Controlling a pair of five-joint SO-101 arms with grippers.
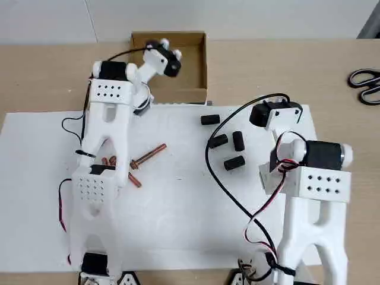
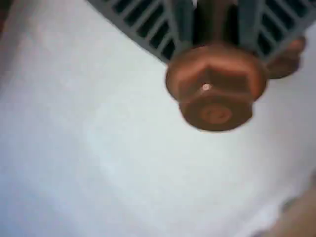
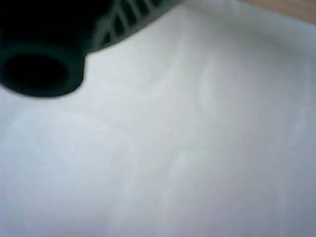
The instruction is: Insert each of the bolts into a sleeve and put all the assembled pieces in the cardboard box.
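The left gripper [image 2: 217, 22] pinches a copper bolt [image 2: 215, 89] between its grey ribbed jaws. The hexagonal head faces the camera and the shank is hidden between the jaws. A second copper shape [image 2: 284, 61] behind it is too blurred to name. The right gripper [image 3: 94, 22] pinches a black sleeve [image 3: 42, 71]. The open end of the sleeve shows, the rest of it is cut off, and one ribbed jaw is visible beside it. Both grippers hang over the white paper sheet [image 1: 178, 208] that covers the bench [image 1: 267, 65].

On the sheet beside the left arm [image 1: 110, 119] lie the loose bolts: a long one [image 1: 148, 156], a short one [image 1: 135, 180], and others [image 1: 108, 160] half hidden under the arm. Four loose sleeves [image 1: 234, 162] lie apart from each other near the right arm [image 1: 314, 196], with a black cable looping around them. Farther back, the cardboard box [image 1: 205, 65] sits at the sheet's far edge, and the left arm's end covers part of its inside. Scissors [image 1: 365, 83] lie at the bench's edge, cut off by the frame.
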